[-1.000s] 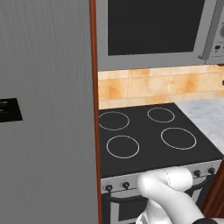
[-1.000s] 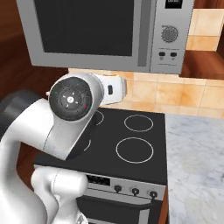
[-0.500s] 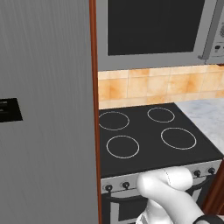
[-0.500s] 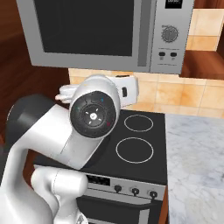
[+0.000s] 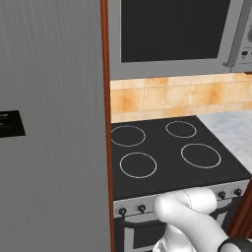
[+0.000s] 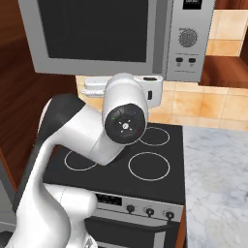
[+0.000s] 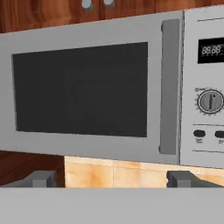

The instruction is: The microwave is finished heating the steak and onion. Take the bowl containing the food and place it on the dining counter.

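— Microwave (image 7: 96,92) door: closed, vertical handle (image 7: 169,87) at its right edge, beside the button panel (image 7: 205,87)?

— Yes. Gripper (image 7: 111,179) hangs level before it, fingers spread wide, empty; free air above the stovetop (image 5: 172,150).

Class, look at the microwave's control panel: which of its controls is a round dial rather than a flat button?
On the microwave, it is the round silver knob below the digital display. The two small dark oval buttons sit beneath it, side by side.
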Robot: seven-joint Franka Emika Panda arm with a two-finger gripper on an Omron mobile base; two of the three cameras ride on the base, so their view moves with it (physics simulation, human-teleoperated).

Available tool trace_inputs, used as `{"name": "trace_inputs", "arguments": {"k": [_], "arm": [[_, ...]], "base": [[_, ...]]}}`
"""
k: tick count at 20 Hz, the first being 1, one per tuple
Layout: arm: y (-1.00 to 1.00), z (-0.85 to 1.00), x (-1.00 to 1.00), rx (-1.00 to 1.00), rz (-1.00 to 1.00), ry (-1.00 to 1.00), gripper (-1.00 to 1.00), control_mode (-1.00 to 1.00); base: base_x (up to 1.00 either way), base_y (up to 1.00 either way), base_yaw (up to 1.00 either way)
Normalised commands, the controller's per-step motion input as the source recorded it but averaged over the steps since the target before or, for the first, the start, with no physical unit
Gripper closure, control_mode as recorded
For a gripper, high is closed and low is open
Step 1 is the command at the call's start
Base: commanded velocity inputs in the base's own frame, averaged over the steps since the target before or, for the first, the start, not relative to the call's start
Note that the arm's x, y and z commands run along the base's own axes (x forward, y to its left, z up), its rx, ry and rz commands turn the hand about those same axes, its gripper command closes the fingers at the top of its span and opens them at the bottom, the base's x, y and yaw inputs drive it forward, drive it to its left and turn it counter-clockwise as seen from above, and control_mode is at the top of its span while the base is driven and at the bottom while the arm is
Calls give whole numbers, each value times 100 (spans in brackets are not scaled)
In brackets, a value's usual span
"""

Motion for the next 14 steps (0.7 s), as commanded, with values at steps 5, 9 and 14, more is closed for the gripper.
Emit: {"name": "trace_inputs", "arguments": {"k": [5, 9, 14], "arm": [[-20, 8, 43, 7, -4, -26, -100, -100], [-7, -6, 71, 0, -1, -20, -100, -100], [-14, 6, 26, 0, -1, -7, -100, -100]], "base": [[0, 0, 0], [0, 0, 0], [0, 0, 0]]}}
